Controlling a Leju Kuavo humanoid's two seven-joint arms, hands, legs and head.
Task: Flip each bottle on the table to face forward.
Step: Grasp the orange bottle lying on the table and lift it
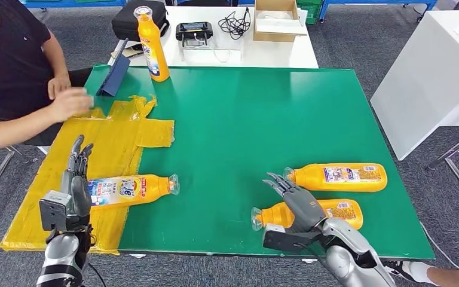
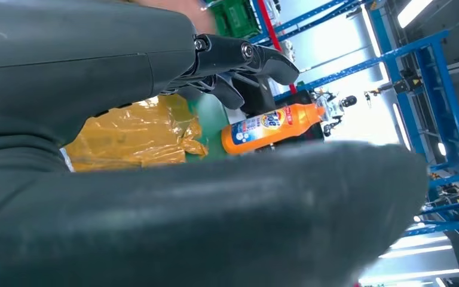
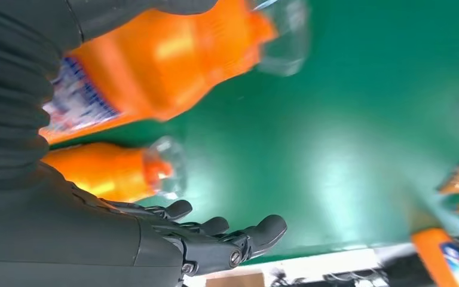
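Left hand (image 1: 76,179): fingers straight and apart, holding nothing, hovering over the yellow sheet (image 1: 116,128) just beside the base of the left bottle (image 1: 132,189). That bottle lies on its side across the sheet's edge, cap toward the middle of the green mat (image 1: 263,113), blue label up.

Right hand (image 1: 296,200): fingers spread, empty, poised above the neck of the near bottle (image 1: 340,210), possibly brushing it; contact is hard to judge. This bottle lies on the mat, cap toward the mat's centre. The far bottle (image 1: 339,177) lies just beyond it, parallel, cap the same way.

Upright bottle (image 1: 152,45) stands at the mat's far edge, by the sheet's far end. A person's hand (image 1: 70,103) moves above the sheet's far corner. Beyond the mat, a white table (image 1: 287,54) carries a cardboard box (image 1: 275,19).
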